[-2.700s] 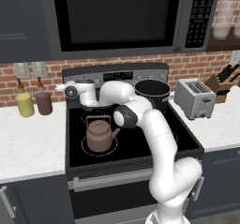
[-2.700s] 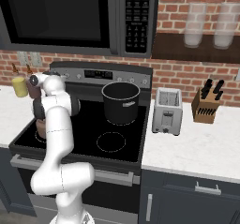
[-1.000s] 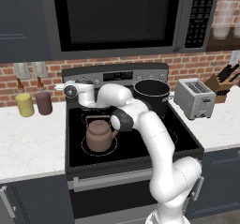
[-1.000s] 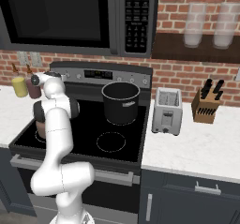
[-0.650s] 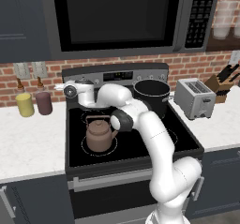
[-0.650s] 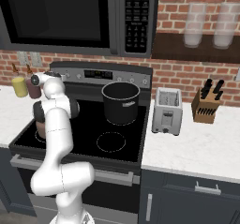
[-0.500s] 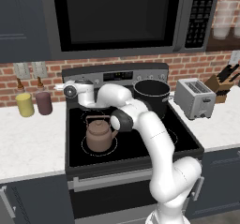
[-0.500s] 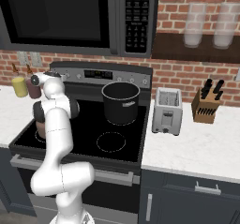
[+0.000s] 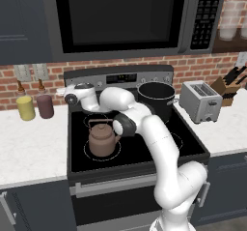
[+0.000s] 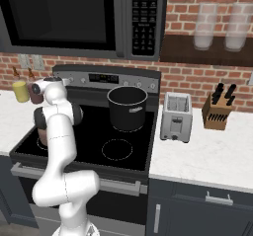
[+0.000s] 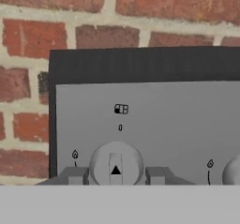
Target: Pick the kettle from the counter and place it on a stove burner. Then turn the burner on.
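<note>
Left base view: kettle seated on front-left burner of cooktop.
Right base view: pot at rear.
Hand view: gripper narrowed, fingers flanking knob, apparently touching.

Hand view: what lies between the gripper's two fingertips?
A round grey stove knob with a black triangle mark sits between the gripper fingertips, on the grey control panel.
</note>
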